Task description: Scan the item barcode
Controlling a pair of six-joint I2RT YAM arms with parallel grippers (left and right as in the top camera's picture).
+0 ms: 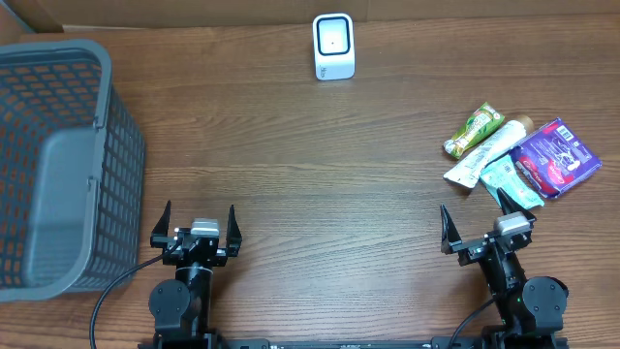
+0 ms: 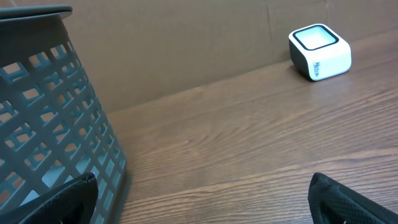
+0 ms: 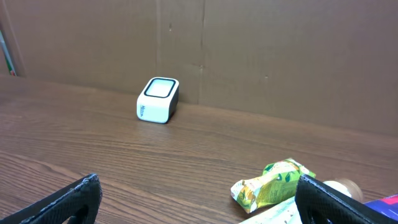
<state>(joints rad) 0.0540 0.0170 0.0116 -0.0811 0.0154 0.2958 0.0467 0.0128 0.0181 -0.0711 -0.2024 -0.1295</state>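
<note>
The items to be scanned lie in a loose cluster near the right edge of the desk, about midway between its far and near edges. A green snack packet sits farthest from the robot. Just beside it a white tube lies slantwise, its cap end pointing toward the far right corner. A purple packet rests at the outer side of the group, close to the right edge. A pale teal sachet lies nearest the robot, touching or overlapping the tube and the purple packet. No barcode is legible on any of them.

The white scanner stands at the middle of the far edge, well apart from the items, its light window framed in dark. Behind it rises a brown cardboard wall.

The right gripper hovers near the near edge, just short of the cluster, jaws spread wide and holding nothing. From overhead, its outer fingertip overlaps the near corner of the teal sachet; contact cannot be told.

The left gripper sits near the near edge too, jaws likewise wide apart and empty.

A grey mesh basket fills the left edge of the desk.
</note>
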